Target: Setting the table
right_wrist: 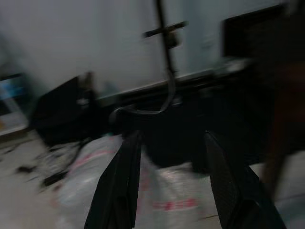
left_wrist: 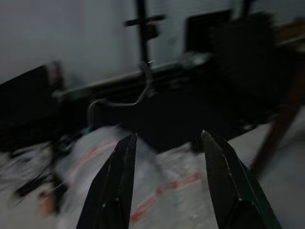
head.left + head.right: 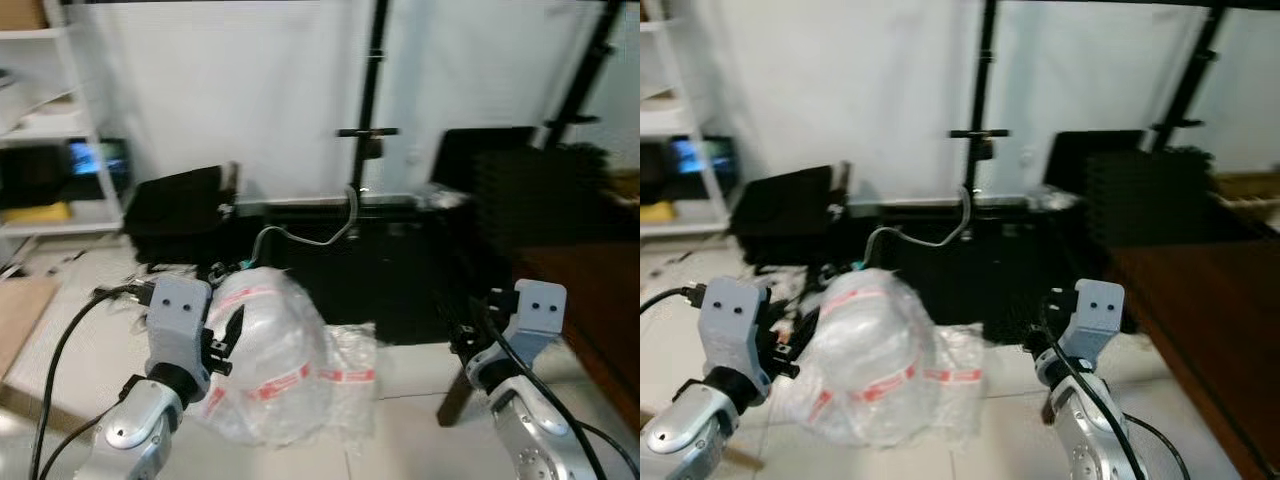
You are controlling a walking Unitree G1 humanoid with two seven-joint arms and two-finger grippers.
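Looking fwd and down, both arms are raised in front of the robot over a pale tiled floor (image 3: 420, 370), w/ the whole scene slightly blurred. Left hand (image 2: 164, 143) is held up at the robot's left, its 2 black fingers (image 2: 114, 186) spread wide w/ nothing between them; in the head views its silver wrist sits just in front of a big clear plastic bag (image 3: 275, 360) w/ red printed stripes, lying bulged on the floor between the 2 arms. Can't tell if the hand touches the bag. Right hand (image 1: 171, 143) is up at the robot's right, fingers (image 1: 228, 186) also wide apart and empty, aimed toward the same bag and the dark clutter behind it. Dark wooden tabletop (image 3: 1210, 320) runs along the robot's right side, its leg (image 3: 455, 395) standing on the tiles just beside the right wrist; no tableware can be made out on the part of it that shows. Behind the bag: a low black mass of cases and gear (image 3: 180, 215), a grey cable (image 3: 310, 235) looping over it, a black stand pole (image 3: 370, 100) rising against a white backdrop (image 3: 240, 90). White shelf unit (image 3: 60, 130) stands at far left, w/ a small lit screen (image 3: 100, 158) on 1 shelf.
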